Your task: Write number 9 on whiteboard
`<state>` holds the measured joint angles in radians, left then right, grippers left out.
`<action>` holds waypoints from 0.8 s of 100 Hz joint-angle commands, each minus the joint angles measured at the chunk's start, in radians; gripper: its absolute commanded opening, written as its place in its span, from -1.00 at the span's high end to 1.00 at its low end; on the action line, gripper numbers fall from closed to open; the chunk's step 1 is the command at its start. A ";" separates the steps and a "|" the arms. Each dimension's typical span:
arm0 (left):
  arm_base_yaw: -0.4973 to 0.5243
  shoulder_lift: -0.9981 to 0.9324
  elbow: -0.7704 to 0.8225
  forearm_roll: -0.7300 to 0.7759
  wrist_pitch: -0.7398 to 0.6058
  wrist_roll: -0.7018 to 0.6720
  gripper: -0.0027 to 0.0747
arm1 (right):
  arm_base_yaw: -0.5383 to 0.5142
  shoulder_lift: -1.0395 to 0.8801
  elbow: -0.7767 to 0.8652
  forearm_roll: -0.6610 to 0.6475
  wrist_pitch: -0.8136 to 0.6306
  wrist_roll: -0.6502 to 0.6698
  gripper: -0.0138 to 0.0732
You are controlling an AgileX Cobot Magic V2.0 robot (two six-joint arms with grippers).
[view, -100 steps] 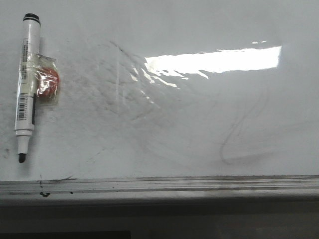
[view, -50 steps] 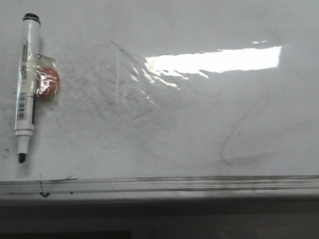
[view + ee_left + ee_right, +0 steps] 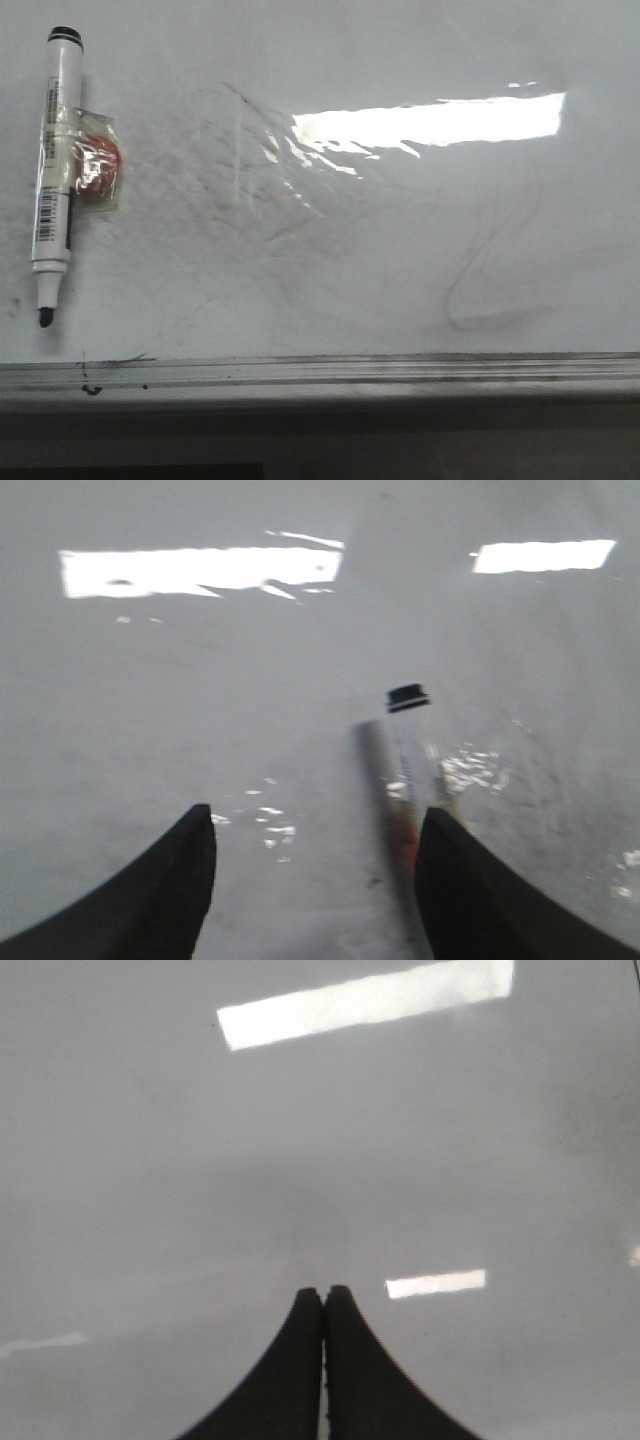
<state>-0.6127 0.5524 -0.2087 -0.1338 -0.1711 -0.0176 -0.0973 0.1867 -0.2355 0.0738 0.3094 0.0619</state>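
The whiteboard (image 3: 330, 260) fills the front view, glossy white with faint grey erased smudges. No black number 9 shows on it. A white marker (image 3: 55, 170) with a black end and bare black tip lies at the far left, an orange piece taped to its side. In the left wrist view my left gripper (image 3: 312, 825) is open and empty above the board, with the marker (image 3: 405, 765) lying just inside its right-hand finger (image 3: 470, 890). My right gripper (image 3: 323, 1295) is shut and empty over bare board. Neither gripper shows in the front view.
A grey metal rail (image 3: 320, 372) runs along the board's near edge, with black ink specks at its left. A faint grey curved smear (image 3: 480, 290) sits at the right. Ceiling-light glare (image 3: 430, 120) lies across the upper middle of the board.
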 commanded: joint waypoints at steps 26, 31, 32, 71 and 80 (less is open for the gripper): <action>-0.214 0.148 -0.037 -0.132 -0.153 0.000 -0.12 | 0.001 0.017 -0.033 0.000 -0.071 -0.001 0.83; -0.229 0.180 -0.037 -0.134 -0.155 0.000 -0.12 | 0.001 0.017 -0.033 0.000 -0.070 -0.001 0.83; -0.231 0.184 -0.037 -0.134 -0.155 0.000 -0.12 | 0.001 0.017 -0.033 0.000 -0.070 -0.001 0.83; -0.271 0.397 -0.037 -0.172 -0.288 0.000 -0.09 | 0.001 0.017 -0.033 0.000 -0.066 -0.001 0.83; -0.271 0.424 -0.037 -0.230 -0.290 0.000 0.10 | 0.001 0.017 -0.033 0.000 -0.064 -0.001 0.83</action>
<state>-0.8807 0.9494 -0.2194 -0.2976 -0.4043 -0.0176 -0.0973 0.1867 -0.2355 0.0738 0.3188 0.0639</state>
